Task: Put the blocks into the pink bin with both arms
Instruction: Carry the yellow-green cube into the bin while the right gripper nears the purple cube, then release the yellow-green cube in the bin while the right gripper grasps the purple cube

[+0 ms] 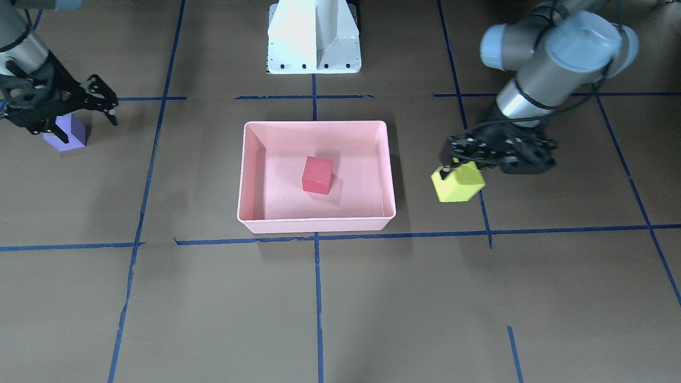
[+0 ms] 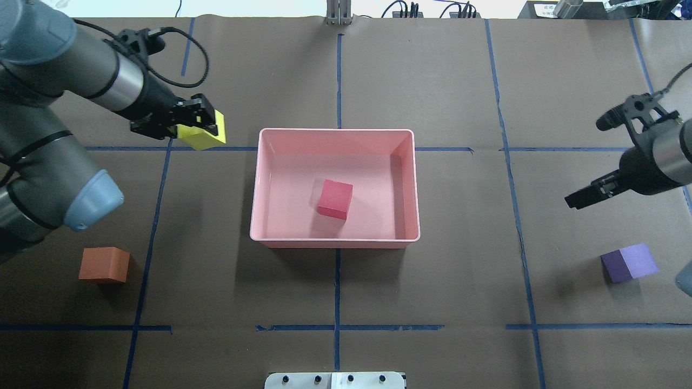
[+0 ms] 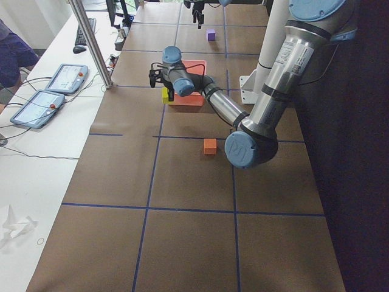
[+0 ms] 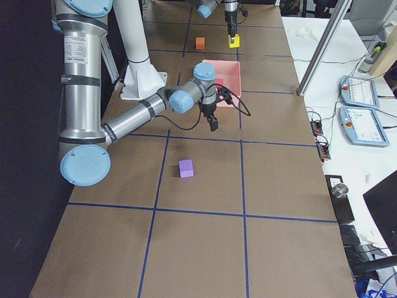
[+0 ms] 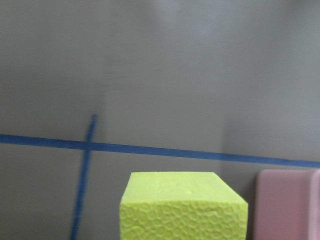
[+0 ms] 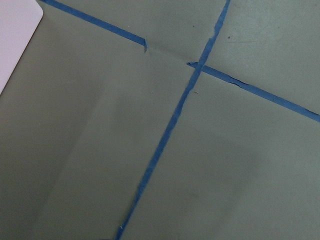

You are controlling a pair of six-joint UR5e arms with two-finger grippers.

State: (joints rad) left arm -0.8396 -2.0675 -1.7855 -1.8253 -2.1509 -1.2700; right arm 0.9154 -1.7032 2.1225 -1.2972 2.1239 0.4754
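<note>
The left hand [image 2: 208,129] grips the matte, pebbly-skinned yellow-green block [image 2: 203,140] between its fingers, just beside the pink bin [image 2: 335,241] holding the red block [image 2: 335,199], while the right hand [image 1: 89,129] hangs spread.

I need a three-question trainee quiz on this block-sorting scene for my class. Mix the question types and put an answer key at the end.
1. Which gripper holds the yellow-green block? A left, B right, C neither.
2. True or false: the pink bin is empty.
3. How many blocks lie on the table, outside the bin and ungripped?
Key:
1. A. The left gripper is shut on it, and the right gripper is open.
2. False. The red block lies in it.
3. Two: the orange block and the purple block.
</note>
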